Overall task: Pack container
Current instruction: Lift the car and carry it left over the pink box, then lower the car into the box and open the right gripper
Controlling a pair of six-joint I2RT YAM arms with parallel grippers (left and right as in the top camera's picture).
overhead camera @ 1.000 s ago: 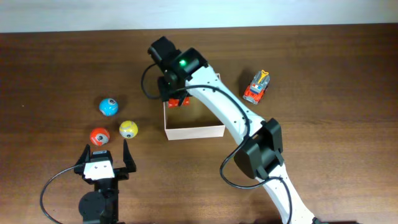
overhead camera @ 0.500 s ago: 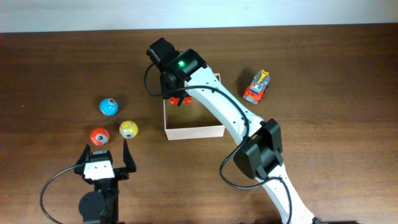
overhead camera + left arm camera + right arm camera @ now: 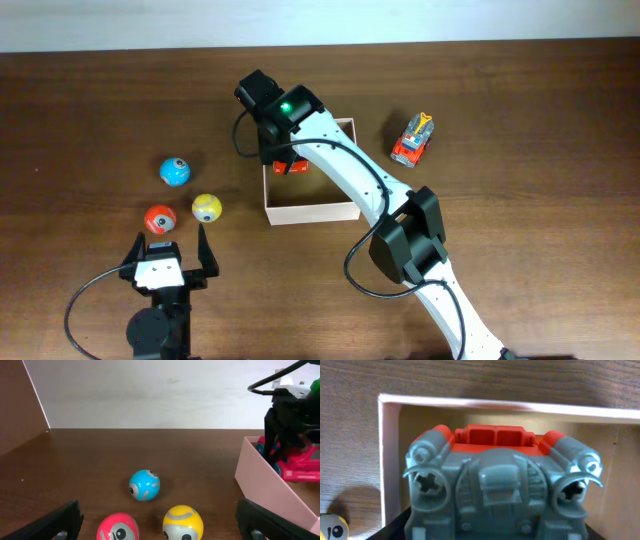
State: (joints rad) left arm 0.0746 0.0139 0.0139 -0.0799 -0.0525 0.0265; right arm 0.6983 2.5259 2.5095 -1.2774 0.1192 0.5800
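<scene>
Since the earlier overhead frame, the right arm's wrist has drawn slightly toward the near left and its elbow has swung leftward; nothing else on the table has shifted. The right gripper is clamped on a red-and-grey toy vehicle, holding it at the far left corner of the container. In the right wrist view the vehicle fills the foreground, with the box's left wall and tan floor behind it. The container sits at mid-table, directly under the right arm. The left gripper rests near the front edge with its fingers wide apart, holding nothing. Just ahead of it lie a red ball and a yellow ball, with a blue ball farther back. A toy fire engine stands to the right of the container, apart from it.
</scene>
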